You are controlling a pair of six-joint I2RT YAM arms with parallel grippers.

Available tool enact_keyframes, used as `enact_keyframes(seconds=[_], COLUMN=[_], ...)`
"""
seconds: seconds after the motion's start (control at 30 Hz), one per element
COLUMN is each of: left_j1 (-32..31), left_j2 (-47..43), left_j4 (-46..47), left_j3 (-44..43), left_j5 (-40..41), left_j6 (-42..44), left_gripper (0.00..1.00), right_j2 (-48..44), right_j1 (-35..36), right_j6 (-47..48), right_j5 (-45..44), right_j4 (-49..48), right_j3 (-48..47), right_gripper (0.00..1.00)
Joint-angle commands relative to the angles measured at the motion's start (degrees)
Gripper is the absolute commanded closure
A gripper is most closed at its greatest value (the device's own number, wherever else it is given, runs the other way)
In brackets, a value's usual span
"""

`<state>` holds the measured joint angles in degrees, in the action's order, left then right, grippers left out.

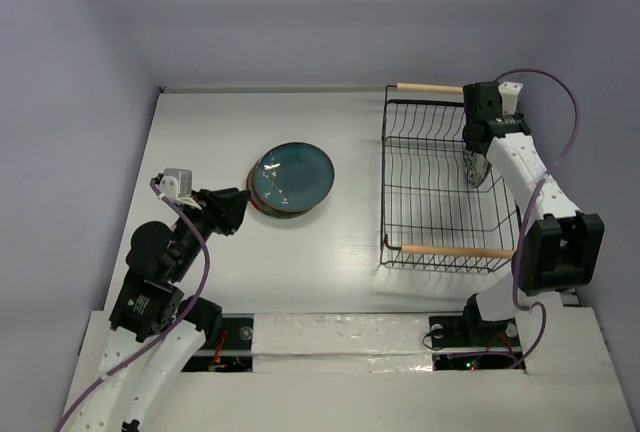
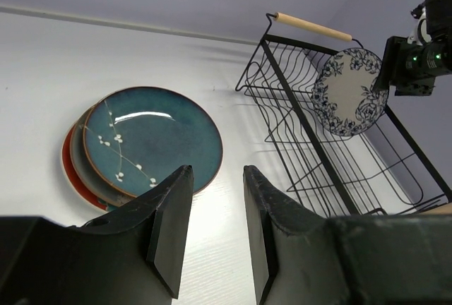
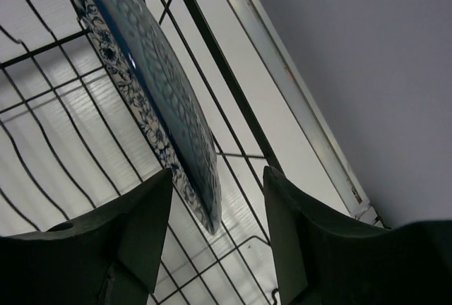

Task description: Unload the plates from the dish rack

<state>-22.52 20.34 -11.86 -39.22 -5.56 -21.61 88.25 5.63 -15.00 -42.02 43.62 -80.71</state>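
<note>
Over on the right side of the dish rack [image 1: 455, 251], the blue-rimmed plate [image 3: 162, 93] stands on edge, rim sitting between the parted jaws of the right gripper [image 3: 219, 178], while the left gripper [image 2: 217, 172], jaws apart and empty too, is way off.

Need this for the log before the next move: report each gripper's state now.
Left gripper: open, holding nothing.
Right gripper: open, fingers on either side of the rim of the blue-rimmed white plate, not clamped.
</note>
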Motion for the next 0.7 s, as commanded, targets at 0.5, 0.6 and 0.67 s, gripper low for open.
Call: enact_keyframes(seconds=[0.5,0.6,0.67], left_j1=[-0.3,-0.3,-0.3], left_j2=[0.0,0.0,-0.1], left_j4=[2.2,2.3,2.2], left_j3=[-0.4,-0.4,-0.4], left_j5=[0.1,0.2,0.3], left_j6=[0.0,0.0,0.0], left_gripper=[0.68,0.68,0.68], right_j2=[3.3,0.5,-0.7], right_j1=[-0.7,-0.2,0.4], right_j6=[4.9,5.8,6.0], right_j5=[-1.8,-2.8,-3.4], right_j4=[-2.7,-2.3,-1.9], right_j3=[-4.4,-4.6,-5.3], right_gripper=[0.91,0.98,1.0])
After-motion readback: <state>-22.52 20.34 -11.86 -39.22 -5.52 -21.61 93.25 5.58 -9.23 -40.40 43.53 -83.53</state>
